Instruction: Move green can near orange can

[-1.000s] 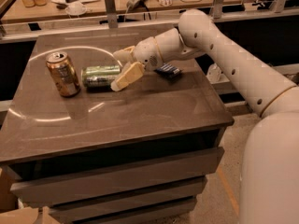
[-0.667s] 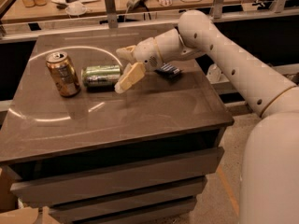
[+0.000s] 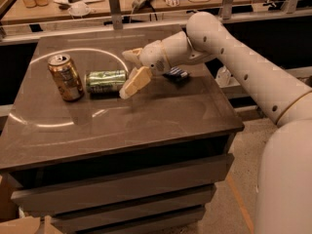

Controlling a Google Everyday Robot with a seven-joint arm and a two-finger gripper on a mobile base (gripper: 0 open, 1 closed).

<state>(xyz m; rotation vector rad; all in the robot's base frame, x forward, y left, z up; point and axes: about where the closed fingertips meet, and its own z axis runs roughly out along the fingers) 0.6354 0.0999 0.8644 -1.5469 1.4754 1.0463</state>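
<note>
The green can (image 3: pixel 106 81) lies on its side on the dark table (image 3: pixel 146 116), a small gap right of the upright orange can (image 3: pixel 65 77). My gripper (image 3: pixel 126 75) is at the green can's right end. Its two cream fingers (image 3: pixel 136 80) are spread apart, one behind the can's end and one in front. The fingers look open and do not clamp the can.
A flat dark blue snack wrapper (image 3: pixel 175 74) lies on the table behind my wrist. A railing and a cluttered desk (image 3: pixel 122 4) run behind the table. The table's front edge drops to drawers (image 3: pixel 122 184).
My gripper has stayed at the green can's right end. The orange can has stayed where it was; the green can has rolled slightly to the front.
</note>
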